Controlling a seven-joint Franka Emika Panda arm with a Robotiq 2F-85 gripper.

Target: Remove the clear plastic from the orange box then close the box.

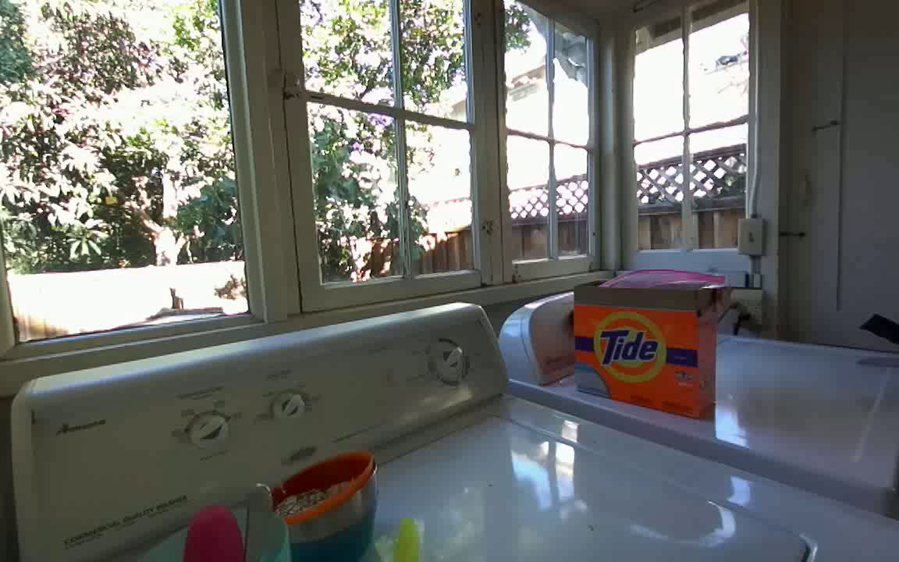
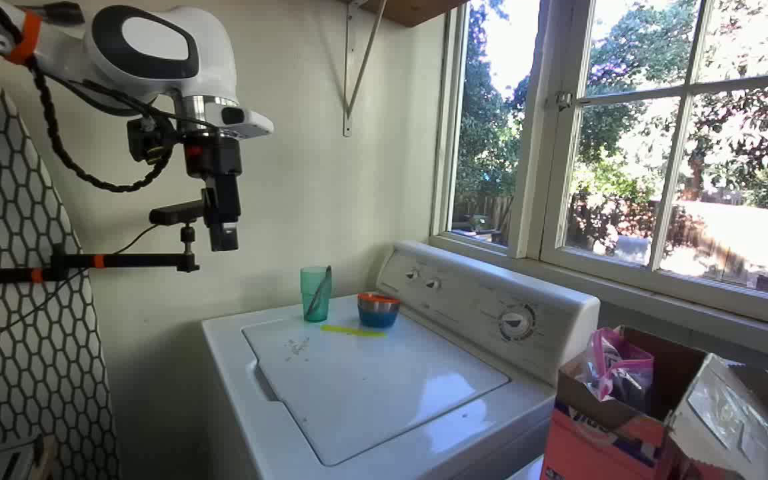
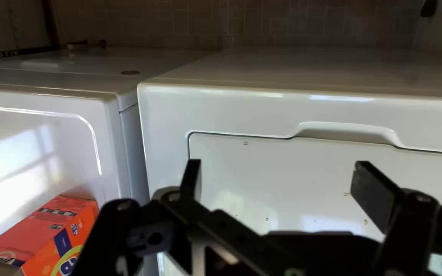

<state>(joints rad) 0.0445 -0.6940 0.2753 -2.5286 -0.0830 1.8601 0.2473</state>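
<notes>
Pincer point(image 3: 282, 186) hangs high, jaws wide apart! Long reach likely: across washer tabletop point(image 2: 384, 390) to pink-edged clear plastic bag point(image 2: 626, 379), inside open Tide box point(image 1: 633, 359), washer-side edge of neighbouring tabletop point(image 1: 816, 390), near back corner.

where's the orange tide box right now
In an exterior view, the orange box stands right of centre, on the white machine beside the washer.

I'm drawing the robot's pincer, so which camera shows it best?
The wrist view: it shows the pincer up close, both fingers spread apart. In an exterior view it's small and dark below the arm, the gap hidden. An exterior view with the orange box fully in frame doesn't show it.
</notes>
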